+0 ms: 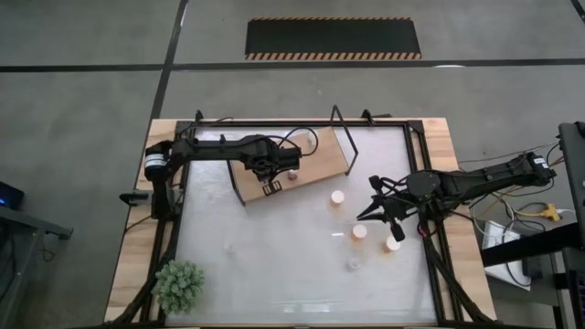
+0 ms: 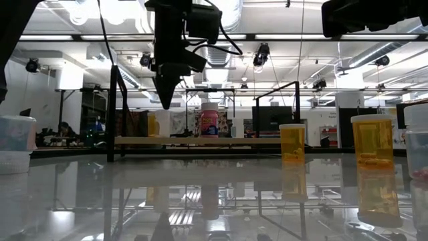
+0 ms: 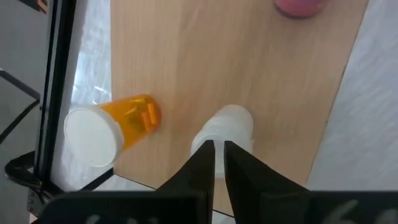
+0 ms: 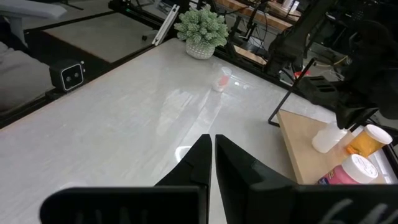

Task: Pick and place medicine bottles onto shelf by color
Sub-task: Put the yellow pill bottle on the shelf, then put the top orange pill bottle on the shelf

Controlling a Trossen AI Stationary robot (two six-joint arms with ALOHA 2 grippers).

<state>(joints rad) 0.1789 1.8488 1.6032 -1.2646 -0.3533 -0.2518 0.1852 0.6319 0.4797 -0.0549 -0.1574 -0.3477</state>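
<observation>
On the shelf [image 1: 306,155], at upper centre of the high view, four bottles are already placed, three of which the left wrist view shows: an orange bottle [image 3: 115,127], a clear bottle [image 3: 227,127] and a pink bottle [image 3: 298,6] at that frame's top edge. The left gripper [image 1: 271,185] hangs over the shelf's near edge, directly above the clear bottle, with its fingers nearly closed and nothing held. The right gripper [image 1: 379,212] is seen right of centre over the tabletop [image 1: 274,265], its fingers likewise drawn narrow and empty.

Roughly five bottles are left on the tabletop: a white-capped one [image 1: 337,196] at centre, two orange ones [image 1: 359,232] [image 1: 393,244] beside the right gripper, a clear one [image 1: 354,265] lower down, and a faint one [image 1: 228,246] at lower left. The task is judged under half done; whether colours are grouped properly cannot be told.

The tabletop is pale, glossy and black-rimmed, with a small green plant [image 1: 179,284] at its lower left corner. A grey floor with a striped mat [image 1: 333,39] lies beyond, and the low view shows a bright workshop hall.
</observation>
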